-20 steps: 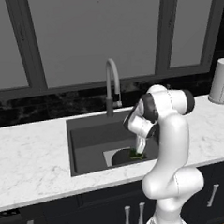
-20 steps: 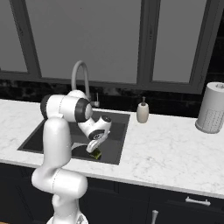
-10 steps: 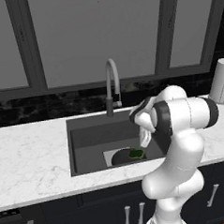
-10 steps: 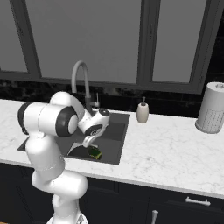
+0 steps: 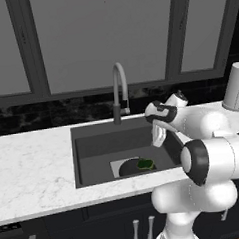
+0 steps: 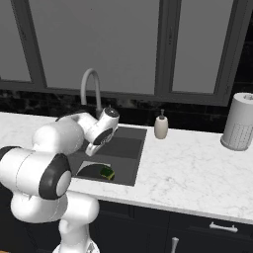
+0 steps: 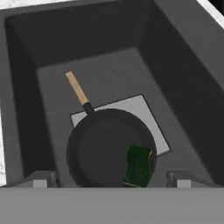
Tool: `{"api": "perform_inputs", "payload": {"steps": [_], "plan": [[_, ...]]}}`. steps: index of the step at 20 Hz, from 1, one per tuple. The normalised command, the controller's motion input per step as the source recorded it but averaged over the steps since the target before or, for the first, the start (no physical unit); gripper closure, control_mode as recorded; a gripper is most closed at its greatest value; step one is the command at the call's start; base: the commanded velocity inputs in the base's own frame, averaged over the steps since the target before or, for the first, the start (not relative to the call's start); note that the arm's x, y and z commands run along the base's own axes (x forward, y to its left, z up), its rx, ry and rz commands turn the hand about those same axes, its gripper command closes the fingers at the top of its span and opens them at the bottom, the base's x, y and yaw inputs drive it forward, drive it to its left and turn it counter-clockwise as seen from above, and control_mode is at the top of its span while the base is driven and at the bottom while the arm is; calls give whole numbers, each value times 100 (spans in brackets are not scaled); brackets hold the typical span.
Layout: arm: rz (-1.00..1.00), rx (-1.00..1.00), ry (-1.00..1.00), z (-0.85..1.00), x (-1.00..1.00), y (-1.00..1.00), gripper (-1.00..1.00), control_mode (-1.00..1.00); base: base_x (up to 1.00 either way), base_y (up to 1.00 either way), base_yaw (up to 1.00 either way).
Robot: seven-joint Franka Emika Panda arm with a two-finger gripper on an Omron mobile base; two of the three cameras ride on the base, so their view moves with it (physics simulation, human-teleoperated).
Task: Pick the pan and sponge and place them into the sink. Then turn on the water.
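From the left base view I see my gripper [image 5: 158, 139] hanging over the sink [image 5: 93, 143], holding nothing. The pan [image 5: 130, 168] lies on the basin floor with the sponge [image 5: 145, 164] at its 3 o'clock edge. The faucet [image 5: 120, 91] arches up at the sink's 12 o'clock rim.

In the right base view the gripper [image 6: 92, 148] hangs above the basin [image 6: 129, 168]; the sponge [image 6: 107, 173] lies at its 5 o'clock. A soap dispenser [image 6: 161, 126] and a paper towel roll [image 6: 238, 121] stand on the counter [image 6: 197, 168].

The hand view looks down: both fingertips [image 7: 41, 178] stand wide apart, empty. The pan [image 7: 100, 144] covers part of the pale patch [image 7: 144, 113], handle [image 7: 77, 88] toward 11 o'clock, sponge [image 7: 140, 165] inside at 5 o'clock.
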Motion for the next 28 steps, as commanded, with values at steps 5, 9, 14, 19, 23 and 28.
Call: {"api": "perform_inputs", "payload": {"steps": [5,9,14,19,23,28], "plan": [[0,10,-9,89,-39,0,-100,-100,0,0,0],[-4,10,-12,71,-26,0,-100,-100,0,0,0],[-12,12,-14,47,-21,0,-100,-100,0,0,0],[-19,18,-14,17,-12,0,-100,-100,0,0,0],[-24,23,-20,2,-12,0,-100,-100,0,0,0],[-22,12,-31,5,-1,0,-100,-100,0,0,0]]}}
